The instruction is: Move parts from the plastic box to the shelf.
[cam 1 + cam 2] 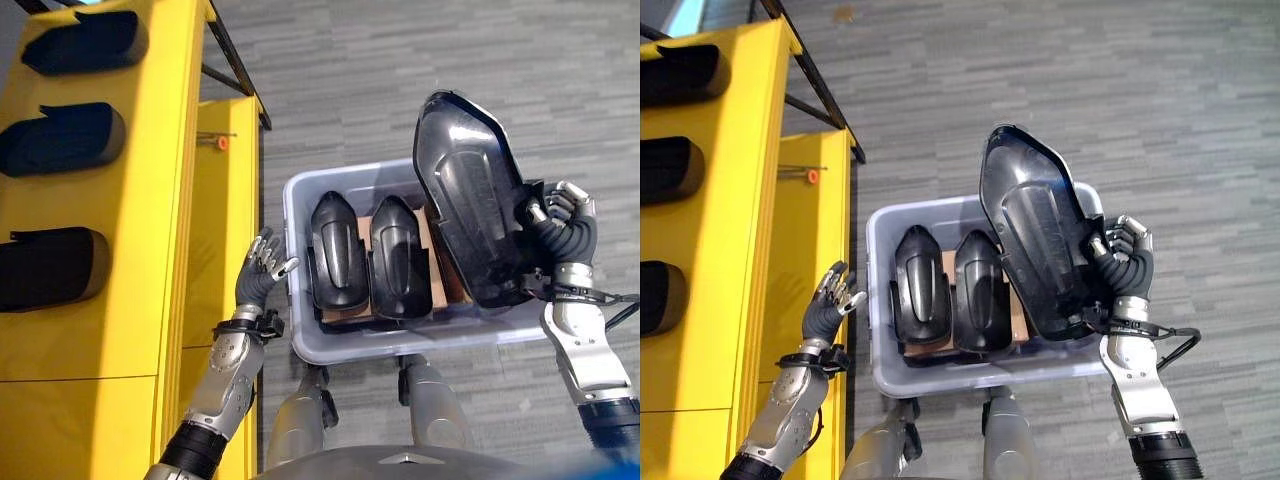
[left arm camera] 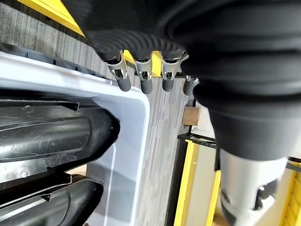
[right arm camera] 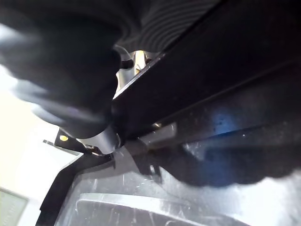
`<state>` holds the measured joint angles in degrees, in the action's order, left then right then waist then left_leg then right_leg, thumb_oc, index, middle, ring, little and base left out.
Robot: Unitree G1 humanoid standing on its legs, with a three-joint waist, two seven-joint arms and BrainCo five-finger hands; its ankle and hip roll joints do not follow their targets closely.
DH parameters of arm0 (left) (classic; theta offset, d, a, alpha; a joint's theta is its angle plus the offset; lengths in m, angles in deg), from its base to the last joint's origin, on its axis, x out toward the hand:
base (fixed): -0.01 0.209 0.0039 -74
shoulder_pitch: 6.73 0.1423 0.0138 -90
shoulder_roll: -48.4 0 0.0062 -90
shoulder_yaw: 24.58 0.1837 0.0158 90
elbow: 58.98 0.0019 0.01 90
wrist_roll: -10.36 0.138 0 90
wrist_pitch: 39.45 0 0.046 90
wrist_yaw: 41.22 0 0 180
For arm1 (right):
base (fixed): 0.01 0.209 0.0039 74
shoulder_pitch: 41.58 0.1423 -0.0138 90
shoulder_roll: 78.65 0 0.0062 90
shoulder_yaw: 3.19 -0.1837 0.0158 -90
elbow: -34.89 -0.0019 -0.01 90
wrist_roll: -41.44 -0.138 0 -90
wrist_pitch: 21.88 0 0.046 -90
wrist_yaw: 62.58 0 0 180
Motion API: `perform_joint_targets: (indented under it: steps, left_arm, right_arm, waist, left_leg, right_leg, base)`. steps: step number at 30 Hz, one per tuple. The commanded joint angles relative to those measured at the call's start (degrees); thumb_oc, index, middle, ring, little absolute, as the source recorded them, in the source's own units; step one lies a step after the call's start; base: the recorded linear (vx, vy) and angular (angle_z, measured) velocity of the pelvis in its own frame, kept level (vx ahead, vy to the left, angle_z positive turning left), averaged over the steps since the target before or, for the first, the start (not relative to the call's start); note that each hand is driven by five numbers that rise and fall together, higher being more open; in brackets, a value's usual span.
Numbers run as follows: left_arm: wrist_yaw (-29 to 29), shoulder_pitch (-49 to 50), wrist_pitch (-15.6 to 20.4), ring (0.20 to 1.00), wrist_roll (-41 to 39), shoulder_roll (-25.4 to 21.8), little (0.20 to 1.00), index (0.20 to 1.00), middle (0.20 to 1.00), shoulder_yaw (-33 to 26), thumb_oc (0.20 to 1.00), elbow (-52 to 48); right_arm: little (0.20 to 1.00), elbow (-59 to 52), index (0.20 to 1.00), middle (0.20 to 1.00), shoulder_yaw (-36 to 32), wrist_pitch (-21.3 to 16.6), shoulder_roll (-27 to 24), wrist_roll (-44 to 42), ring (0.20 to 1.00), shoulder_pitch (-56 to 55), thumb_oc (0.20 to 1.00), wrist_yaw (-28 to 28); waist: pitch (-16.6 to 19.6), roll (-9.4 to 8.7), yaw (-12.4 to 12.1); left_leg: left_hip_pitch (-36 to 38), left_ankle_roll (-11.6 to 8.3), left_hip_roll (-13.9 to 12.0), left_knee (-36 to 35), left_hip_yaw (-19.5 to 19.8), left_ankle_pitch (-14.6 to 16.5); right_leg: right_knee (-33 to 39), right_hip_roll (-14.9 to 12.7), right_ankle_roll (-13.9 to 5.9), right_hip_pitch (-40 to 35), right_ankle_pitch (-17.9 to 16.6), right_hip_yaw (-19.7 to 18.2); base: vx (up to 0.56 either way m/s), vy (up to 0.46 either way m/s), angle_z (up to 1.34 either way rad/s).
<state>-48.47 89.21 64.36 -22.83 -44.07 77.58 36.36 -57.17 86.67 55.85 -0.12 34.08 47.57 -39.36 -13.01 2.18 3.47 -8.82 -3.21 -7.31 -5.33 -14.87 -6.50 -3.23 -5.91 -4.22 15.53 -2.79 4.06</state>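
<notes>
two black parts (image 1: 370, 255) lying side by side on cardboard (image 1: 428, 235) in the grey plastic box (image 1: 297, 340), toward its left wall. third black part (image 1: 470, 195) lifted out — held slightly tilted, broad face up, over the box's right side, glossy inner face turned toward the head camera. right hand (image 1: 560, 215) clamped on that part's right edge, fingers curled round the rim; confirmed in the right wrist view by the dark shell pressed close against the hand. left hand (image 1: 263, 268) empty, fingers relaxed and spread, hovering just outside the box's left wall, between box and yellow shelf (image 1: 150, 200).

step in hand, as judged: carry phase — part clear of the box, not yet at the shelf. shelf standing to the left of the box, three similar dark parts (image 1: 60, 140) seated along its left portion. next move probably calls for swinging the held part leftward across the box, over the two remaining parts, and possibly bringing in the free left hand to steady the large shell. risk: one-edge grip on a broad, smooth piece — could pivot or slip.

grey striped carpet (image 1: 400, 70) underfoot. small orange knob (image 1: 222, 143) on the shelf face near the box's far-left corner.
</notes>
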Motion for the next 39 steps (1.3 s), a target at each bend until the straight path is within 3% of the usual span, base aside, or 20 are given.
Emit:
perform_joint_targets:
  steps: [1,5,7,9,12,14,15,16,17,19,20,23,24,25,26,27,29,33,39]
  left_arm:
    - [1.5,-3.7,1.5,1.000,-1.2,-1.8,1.000,1.000,1.000,-1.7,1.000,-1.4]
    - [1.0,-2.3,0.9,1.000,-2.6,-1.2,1.000,1.000,1.000,-3.9,1.000,-0.3]
    - [0.4,-1.4,0.4,1.000,-2.8,-0.4,1.000,1.000,1.000,-4.8,1.000,0.3]
    - [0.2,-0.4,0.2,1.000,-3.1,0.0,1.000,1.000,1.000,-5.3,1.000,0.1]
    - [0.2,1.4,0.2,1.000,-4.0,0.8,1.000,1.000,1.000,-5.8,1.000,-1.0]
    - [0.3,2.4,0.1,1.000,-4.3,1.2,1.000,1.000,1.000,-5.6,1.000,-1.6]
    - [0.3,2.0,0.0,1.000,-4.3,1.3,1.000,1.000,1.000,-4.7,1.000,-1.3]
    - [0.2,2.0,0.0,1.000,-4.3,1.4,1.000,1.000,1.000,-4.7,1.000,-1.3]
    - [0.0,0.3,-0.1,1.000,-4.2,1.3,1.000,1.000,1.000,-3.8,1.000,-0.4]
    - [0.2,-0.3,-0.2,1.000,-4.0,1.1,1.000,1.000,1.000,-3.5,1.000,-0.5]
    - [0.7,-1.1,-0.3,1.000,-4.1,1.3,1.000,1.000,1.000,-3.0,1.000,-0.5]
    - [0.6,-2.4,-0.4,1.000,-4.1,1.8,1.000,1.000,1.000,-2.4,1.000,0.0]
    - [0.9,-3.2,-1.0,1.000,-3.4,2.0,1.000,1.000,1.000,-1.7,1.000,0.0]
    - [1.2,-3.3,-1.2,1.000,-3.0,2.1,1.000,1.000,1.000,-1.2,1.000,-0.2]
    - [1.6,-3.6,-1.5,1.000,-2.6,2.2,1.000,1.000,1.000,-0.6,1.000,-0.1]
    - [1.9,-3.8,-1.7,1.000,-2.6,2.1,1.000,1.000,1.000,-0.4,1.000,-0.1]
    - [2.4,-3.6,-1.7,1.000,-2.3,1.9,1.000,1.000,1.000,-0.2,1.000,0.1]
    - [2.2,-3.5,-1.7,1.000,-1.9,1.3,1.000,1.000,1.000,-0.6,1.000,0.2]
    - [1.8,-2.3,-1.6,1.000,-1.7,0.5,1.000,1.000,1.000,-2.6,1.000,-0.9]
  right_arm:
    - [0.200,-4.1,0.200,0.200,-0.2,-4.5,-2.3,-4.4,0.200,2.3,0.200,-4.4]
    - [0.200,-3.7,0.200,0.200,4.4,-2.8,-0.2,-8.3,0.200,4.0,0.200,-7.6]
    - [0.200,-4.2,0.200,0.200,7.3,-2.3,1.0,-10.4,0.200,5.4,0.200,-9.3]
    - [0.200,-4.1,0.200,0.200,9.1,-2.2,1.4,-11.3,0.200,7.2,0.200,-9.9]
    - [0.200,-3.2,0.200,0.200,11.1,-2.4,1.8,-11.7,0.200,11.2,0.200,-10.1]
    - [0.200,-2.5,0.200,0.200,11.5,-2.7,2.0,-12.1,0.200,13.6,0.200,-9.4]
    - [0.200,-2.2,0.200,0.200,10.8,-3.0,1.8,-11.9,0.200,14.3,0.200,-8.4]
    - [0.200,-2.1,0.200,0.200,10.8,-3.0,1.8,-11.9,0.200,14.3,0.200,-8.4]
    - [0.200,-1.9,0.200,0.200,10.3,-2.9,1.0,-10.8,0.200,15.3,0.200,-7.1]
    - [0.200,-1.7,0.200,0.200,9.8,-2.9,0.5,-10.6,0.200,14.6,0.200,-6.6]
    - [0.200,-1.8,0.200,0.200,8.8,-3.0,0.4,-10.5,0.200,13.3,0.200,-6.5]
    - [0.200,-2.2,0.200,0.200,7.8,-3.1,0.9,-10.9,0.200,11.4,0.200,-6.3]
    - [0.200,-2.2,0.200,0.200,6.1,-2.8,1.3,-11.2,0.200,8.3,0.200,-6.5]
    - [0.200,-2.4,0.200,0.200,5.4,-2.9,1.5,-11.6,0.200,7.8,0.200,-6.3]
    - [0.200,-2.7,0.200,0.200,4.2,-3.0,1.5,-11.7,0.200,7.1,0.200,-6.0]
    - [0.200,-2.8,0.200,0.200,3.0,-3.0,1.6,-11.3,0.200,6.4,0.200,-5.5]
    - [0.200,-2.5,0.200,0.200,2.3,-2.6,2.1,-10.9,0.200,5.6,0.200,-5.2]
    - [0.200,-1.6,0.200,0.200,1.1,-2.3,3.2,-10.8,0.200,5.0,0.200,-4.7]
    - [0.200,-0.1,0.200,0.200,0.5,-1.3,4.6,-10.1,0.200,5.7,0.200,-4.8]
  waist:
    - [0.8,-0.52,-0.7]
    - [4.3,-0.26,-2.0]
    - [5.5,-0.40,-3.1]
    - [6.2,-0.53,-4.1]
    - [6.7,-0.33,-6.3]
    - [6.8,-0.09,-8.3]
    - [6.6,0.08,-8.8]
    - [6.8,0.17,-8.6]
    - [6.1,-0.75,-8.5]
    - [6.1,-1.91,-8.3]
    - [6.6,-2.42,-7.3]
    - [7.8,-2.52,-5.7]
    - [9.4,-1.79,-4.4]
    - [9.6,-1.69,-3.9]
    - [9.7,-1.59,-3.2]
    - [10.1,-1.63,-2.4]
    - [10.5,-1.50,-2.7]
    - [10.5,-2.28,-3.4]
    - [9.3,-5.58,-6.7]
  left_leg:
    - [4.8,-5.37,-3.8,0.3,2.1,1.6]
    - [9.0,-4.83,-5.1,0.3,3.7,1.4]
    - [12.0,-4.37,-6.8,1.4,5.0,0.8]
    - [13.1,-4.56,-8.0,1.6,5.7,-0.2]
    - [13.0,-5.89,-9.9,1.0,7.4,-4.4]
    - [10.4,-7.71,-11.0,0.3,10.0,-9.8]
    - [5.8,-9.04,-10.6,0.3,11.9,-14.6]
    - [5.3,-9.04,-10.6,0.3,12.2,-14.8]
    - [3.5,-8.39,-9.2,0.3,11.0,-15.9]
    - [6.1,-7.32,-8.8,3.4,8.8,-12.8]
    - [8.7,-6.37,-8.9,8.1,7.5,-8.9]
    - [12.6,-5.78,-9.2,10.0,5.0,-6.4]
    - [17.5,-5.79,-7.7,8.7,4.9,-1.0]
    - [16.9,-4.90,-6.6,7.3,4.7,0.8]
    - [16.7,-4.12,-6.4,5.2,1.8,2.6]
    - [16.9,-4.18,-6.8,2.9,-2.2,3.1]
    - [17.8,-3.99,-5.6,0.7,-3.1,4.8]
    - [17.0,-2.75,-3.9,0.5,-2.7,6.5]
    - [15.4,-0.10,0.8,1.3,0.2,9.0]
  right_leg:
    - [-0.2,-4.3,-5.68,0.1,-3.4,2.4]
    - [-3.2,-3.3,-4.46,-3.5,0.4,3.4]
    - [-7.9,-1.3,-2.62,-5.6,4.5,3.9]
    - [-8.8,-0.3,-1.93,-6.8,5.7,4.7]
    - [-8.8,1.5,-0.91,-7.8,6.8,6.7]
    - [-8.0,2.3,-0.41,-8.2,6.9,9.0]
    - [-6.4,1.5,-0.32,-9.0,6.7,12.9]
    - [-6.1,1.5,-0.28,-8.9,6.5,13.2]
    - [-3.4,0.5,-0.01,-9.5,5.2,15.9]
    - [-1.7,-0.7,-0.02,-10.0,3.8,18.1]
    - [-0.6,-1.5,0.36,-10.6,3.1,20.6]
    - [-0.2,-2.2,0.29,-11.1,2.6,23.2]
    - [-0.8,-2.7,-1.22,-11.2,3.0,24.7]
    - [-1.1,-3.2,-1.78,-11.2,2.4,24.9]
    - [-1.4,-4.4,-2.58,-11.4,1.6,25.6]
    - [-1.3,-5.6,-3.07,-11.5,0.9,26.6]
    - [-0.8,-6.7,-3.83,-11.9,-0.2,27.3]
    - [-0.3,-8.9,-5.43,-12.9,-2.7,28.1]
    - [0.9,-13.7,-8.70,-15.9,-8.4,30.3]
  base:
    - [0.05,0.001,0.17]
    - [0.05,-0.055,0.16]
    - [0.03,-0.170,0.09]
    - [0.01,-0.182,0.12]
    - [-0.05,-0.182,0.03]
    - [-0.16,-0.175,0.24]
    - [-0.18,-0.111,0.60]
    - [-0.24,-0.119,1.82]
    - [-0.15,-0.084,2.07]
    - [-0.17,-0.101,1.54]
    - [-0.12,-0.047,0.89]
    - [-0.04,0.065,1.08]
    - [0.00,0.178,1.39]
    - [-0.02,0.251,0.23]
    - [-0.05,0.224,0.20]
    - [-0.05,0.268,0.34]
    - [-0.03,0.253,0.78]
    - [-0.04,0.216,0.34]
    - [-0.03,0.227,0.27]
